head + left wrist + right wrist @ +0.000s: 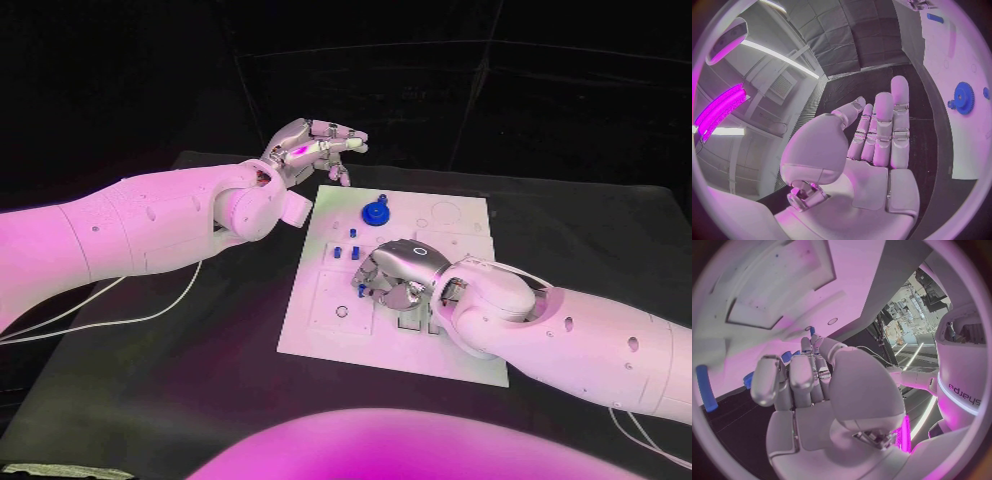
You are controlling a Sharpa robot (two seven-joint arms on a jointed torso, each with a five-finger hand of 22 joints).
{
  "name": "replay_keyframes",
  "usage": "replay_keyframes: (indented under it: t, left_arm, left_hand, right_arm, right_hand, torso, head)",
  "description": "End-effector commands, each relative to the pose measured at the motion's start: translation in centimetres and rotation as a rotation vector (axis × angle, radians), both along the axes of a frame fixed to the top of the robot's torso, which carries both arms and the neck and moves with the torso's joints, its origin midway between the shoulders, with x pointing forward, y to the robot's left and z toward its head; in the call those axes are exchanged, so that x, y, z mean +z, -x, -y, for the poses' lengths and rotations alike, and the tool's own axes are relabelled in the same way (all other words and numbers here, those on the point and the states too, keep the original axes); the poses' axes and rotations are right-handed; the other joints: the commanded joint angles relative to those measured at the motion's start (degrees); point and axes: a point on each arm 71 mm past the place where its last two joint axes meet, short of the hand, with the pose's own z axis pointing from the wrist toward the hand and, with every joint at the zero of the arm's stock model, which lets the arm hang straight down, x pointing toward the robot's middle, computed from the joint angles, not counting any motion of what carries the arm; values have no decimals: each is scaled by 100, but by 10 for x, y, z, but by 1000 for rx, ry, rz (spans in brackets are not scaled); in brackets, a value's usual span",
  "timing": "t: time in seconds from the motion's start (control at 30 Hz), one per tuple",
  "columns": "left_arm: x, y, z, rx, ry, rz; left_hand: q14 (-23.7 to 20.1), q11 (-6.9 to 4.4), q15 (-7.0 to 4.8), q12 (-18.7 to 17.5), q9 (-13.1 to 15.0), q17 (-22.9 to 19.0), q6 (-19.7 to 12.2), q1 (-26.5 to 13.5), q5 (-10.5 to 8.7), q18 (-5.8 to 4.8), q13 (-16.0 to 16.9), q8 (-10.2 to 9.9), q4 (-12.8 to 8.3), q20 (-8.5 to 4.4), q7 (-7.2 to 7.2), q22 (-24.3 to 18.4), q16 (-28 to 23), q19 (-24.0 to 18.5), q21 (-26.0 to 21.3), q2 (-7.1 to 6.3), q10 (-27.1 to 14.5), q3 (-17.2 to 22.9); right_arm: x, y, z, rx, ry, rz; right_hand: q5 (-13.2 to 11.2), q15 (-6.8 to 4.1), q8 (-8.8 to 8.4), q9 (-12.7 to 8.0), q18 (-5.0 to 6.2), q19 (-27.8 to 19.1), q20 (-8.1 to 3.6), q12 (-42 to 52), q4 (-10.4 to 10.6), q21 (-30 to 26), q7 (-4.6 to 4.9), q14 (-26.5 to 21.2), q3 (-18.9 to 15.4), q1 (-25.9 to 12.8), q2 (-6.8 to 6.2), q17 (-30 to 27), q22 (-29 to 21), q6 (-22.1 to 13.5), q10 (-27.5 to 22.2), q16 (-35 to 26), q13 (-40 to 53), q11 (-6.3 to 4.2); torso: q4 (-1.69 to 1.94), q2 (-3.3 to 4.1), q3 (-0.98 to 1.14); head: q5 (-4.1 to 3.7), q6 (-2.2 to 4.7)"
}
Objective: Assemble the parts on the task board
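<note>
L hand held released, fingers apart, beyond task board far edge. R hand lowered on board centre; grasp state cannot be told. Blue gear seated nearby.

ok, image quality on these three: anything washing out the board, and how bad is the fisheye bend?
Head view: pink light tints both arms and the task board, whose near part glares; blue gear stays legible. Left wrist view: board edge bows strongly beside the left hand; a bright magenta strip flares at the rim. Right wrist view: right hand blocks part of the board, whose recesses look curved.
</note>
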Motion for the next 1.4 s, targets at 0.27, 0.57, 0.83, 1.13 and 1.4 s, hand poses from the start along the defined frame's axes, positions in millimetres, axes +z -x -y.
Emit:
replay_keyframes:
  t: [0.27,0.57,0.83,1.13,1.4]
  left_arm:
    - [2,-1,0,-8,11,3]
    - [1,-2,-1,-6,9,3]
    - [1,-2,-1,-5,8,1]
    - [1,-1,-1,-8,8,-1]
    - [1,-1,-2,-8,7,-3]
  left_hand:
    - [-32,14,-5,27,1,-7,-31,-59,13,113,9,22,11,8,7,-8,-31,-40,-41,-4,-40,-27]
    - [-33,14,-4,29,1,-9,-35,-59,13,114,9,23,13,9,8,-10,-30,-40,-44,-2,-43,-30]
    - [-33,14,-4,29,1,-9,-35,-59,13,114,9,23,13,9,8,-10,-30,-40,-44,-2,-43,-30]
    - [-33,14,-4,29,1,-9,-35,-59,13,114,9,23,13,9,8,-10,-30,-40,-44,-2,-43,-30]
    - [-34,14,-4,30,1,-10,-36,-59,13,114,9,23,13,9,8,-11,-30,-39,-45,-1,-45,-31]
  right_arm:
    - [1,1,1,-1,-2,29]
    - [2,0,3,-6,-7,35]
    - [2,0,4,-7,-3,46]
    - [1,1,1,0,23,43]
    - [-2,1,0,7,64,35]
  right_hand:
    - [22,15,-21,2,63,18,16,-33,5,24,19,56,39,-57,5,-8,4,-31,-20,24,-1,16]
    - [23,16,-20,2,63,18,17,-34,5,24,19,56,43,-63,4,-6,4,-32,-20,26,0,16]
    - [23,16,-20,2,63,18,17,-34,5,24,19,56,43,-63,4,-6,4,-32,-20,26,0,16]
    - [23,16,-20,2,63,17,17,-34,4,23,19,56,45,-65,3,-6,4,-32,-21,27,0,16]
    - [1,19,-18,3,65,13,21,-39,-1,20,21,52,54,-102,-16,-24,-3,-42,-28,19,1,19]
  torso:
    - [-4,0,3]
    - [-6,-2,0]
    - [-7,-5,0]
    - [2,4,-3]
    - [-5,2,-2]
  head:
    - [6,-7]
    - [-1,-16]
    - [-29,-8]
    - [-38,-15]
    - [-38,-31]
